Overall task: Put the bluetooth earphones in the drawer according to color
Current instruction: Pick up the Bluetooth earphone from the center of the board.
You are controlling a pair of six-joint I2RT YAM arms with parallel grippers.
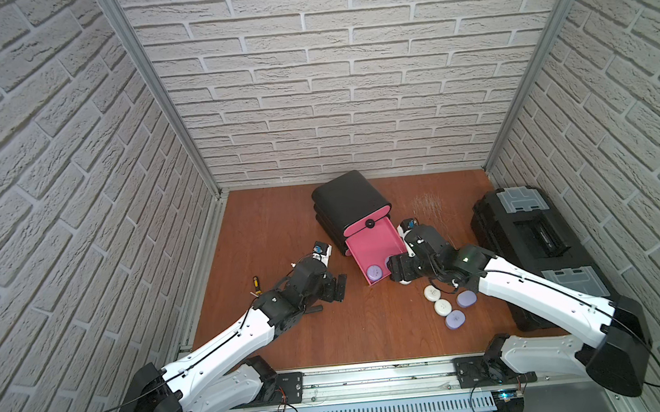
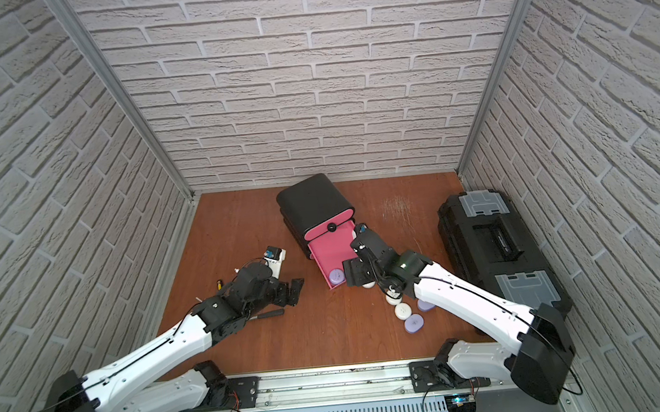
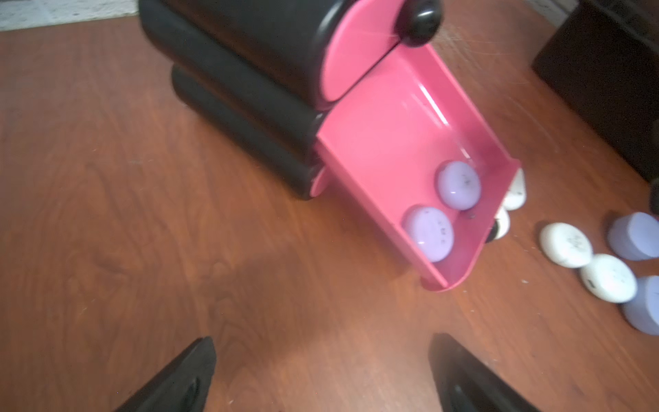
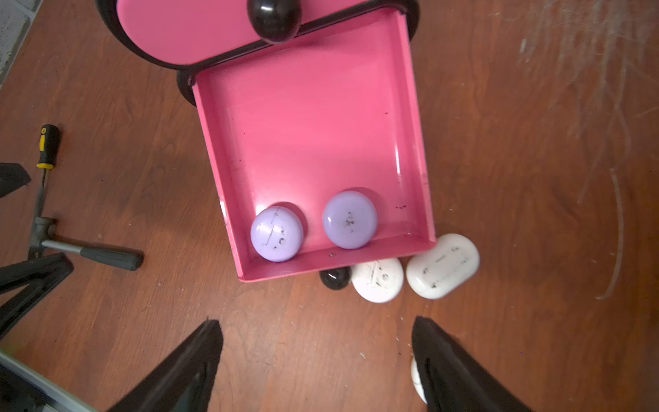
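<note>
Rounded black cabinet (image 1: pixel 346 199) on the table (image 1: pixel 281 228), one pink drawer (image 4: pixel 413 142) pulled out. Inside, against its front wall, two glossy lavender cases (image 4: pixel 277 233), pebble-shaped, speckled with dark marks. Just outside that wall, two scuffed white cases (image 4: pixel 442 265). Nearer the robot, a white pair (image 1: pixel 443 307) and a lavender pair (image 1: pixel 455 320). Before the drawer, right gripper (image 4: pixel 317 342), jaws spread, empty. Off to the drawer's left, left gripper (image 3: pixel 322 356), likewise spread, empty.
</note>
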